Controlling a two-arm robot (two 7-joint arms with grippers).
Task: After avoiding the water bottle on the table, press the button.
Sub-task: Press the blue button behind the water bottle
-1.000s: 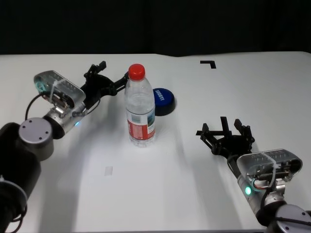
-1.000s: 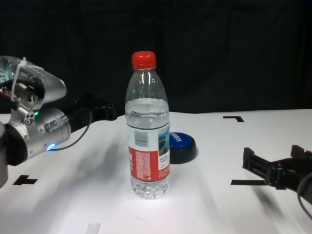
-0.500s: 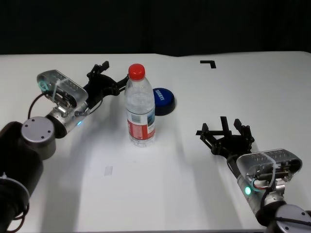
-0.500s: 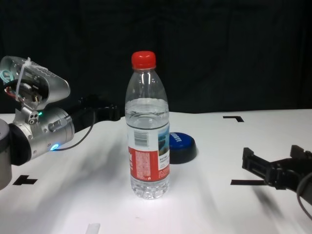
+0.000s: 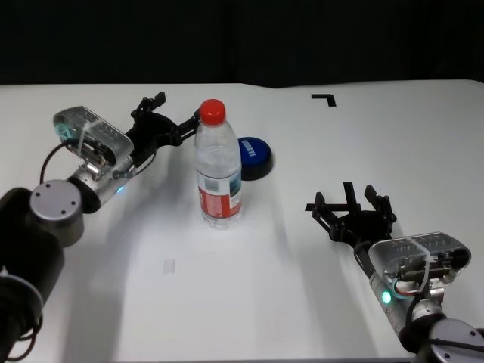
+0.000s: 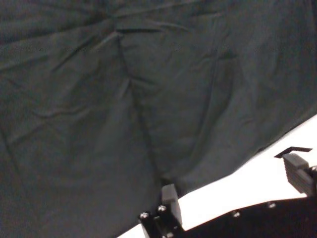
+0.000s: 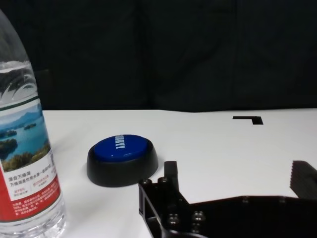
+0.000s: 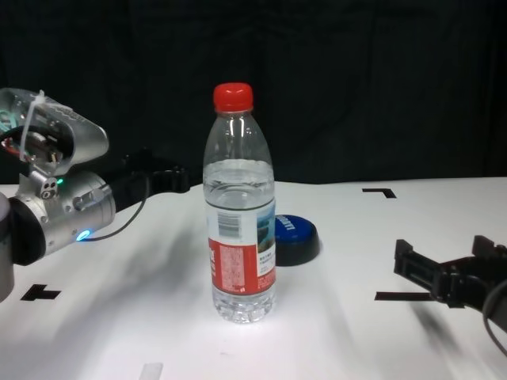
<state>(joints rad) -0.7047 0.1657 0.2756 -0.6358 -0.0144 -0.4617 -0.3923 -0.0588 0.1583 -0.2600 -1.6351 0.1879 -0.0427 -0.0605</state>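
The water bottle [image 5: 219, 170], clear with a red cap and a red-and-white label, stands upright in the middle of the white table [image 5: 249, 280]. Right behind it, slightly to its right, sits the low blue button [image 5: 255, 156] on its dark base. My left gripper [image 5: 176, 111] is open and hovers left of the bottle at about shoulder height, below the cap. The left wrist view shows only its two spread fingers [image 6: 170, 198], the table edge and a dark curtain. My right gripper [image 5: 348, 197] is open, low over the table, to the right of the bottle and nearer me than the button [image 7: 121, 157].
Black tape marks lie on the table, a corner mark at the back right [image 5: 325, 98] and a cross at the near left [image 8: 40, 293]. A small pale scrap [image 5: 169, 265] lies in front of the bottle. A dark curtain [image 8: 356, 79] closes off the far side.
My left arm swung a little toward the bottle and has drawn back again, ending near where it began. The bottle, the button and my right arm have not moved.
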